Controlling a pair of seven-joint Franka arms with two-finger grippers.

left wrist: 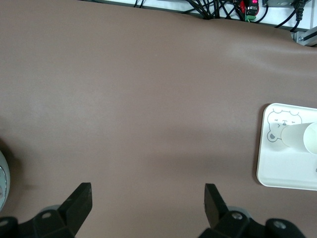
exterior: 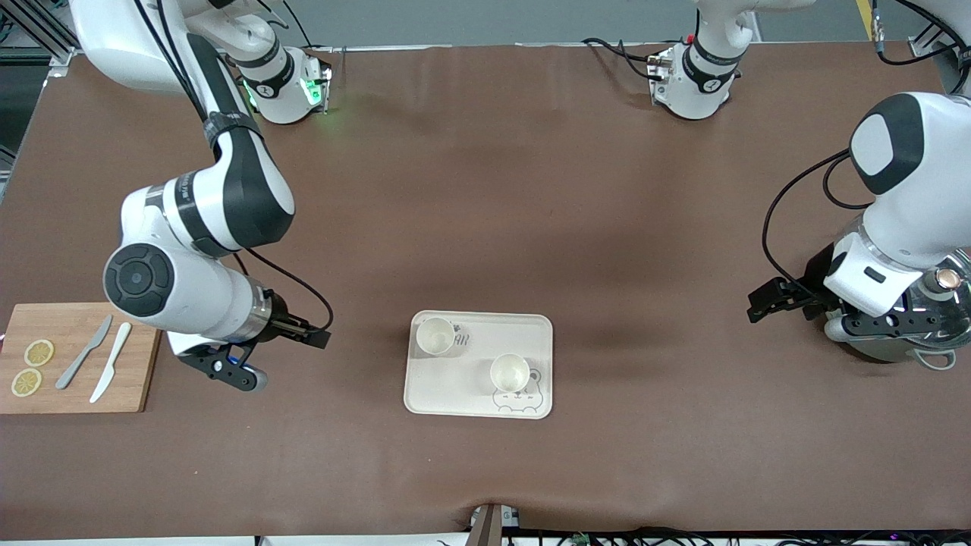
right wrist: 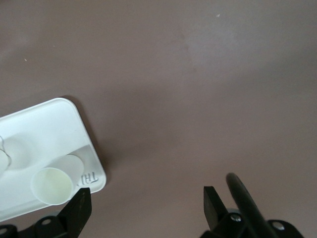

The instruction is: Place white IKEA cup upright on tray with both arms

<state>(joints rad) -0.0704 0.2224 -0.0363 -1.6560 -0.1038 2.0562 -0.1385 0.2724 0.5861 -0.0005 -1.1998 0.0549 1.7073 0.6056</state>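
The cream-white tray [exterior: 447, 390] with a bear face lies on the brown table, near the middle. Two white cups stand upright on it: one [exterior: 435, 336] at the corner toward the right arm's end, the other [exterior: 510, 372] beside the bear face. My right gripper [exterior: 317, 337] is open and empty, over the table between the cutting board and the tray. Its wrist view shows its gripper [right wrist: 146, 206], the tray [right wrist: 44, 124] and a cup [right wrist: 52, 184]. My left gripper [exterior: 760, 303] is open and empty at the left arm's end. Its wrist view shows its gripper [left wrist: 147, 198], the tray [left wrist: 282, 173] and a cup [left wrist: 299, 137].
A wooden cutting board [exterior: 76, 394] with two lemon slices [exterior: 32, 368] and two knives [exterior: 95, 362] lies at the right arm's end. A metal pot with a glass lid [exterior: 929, 334] stands under the left arm at its end of the table.
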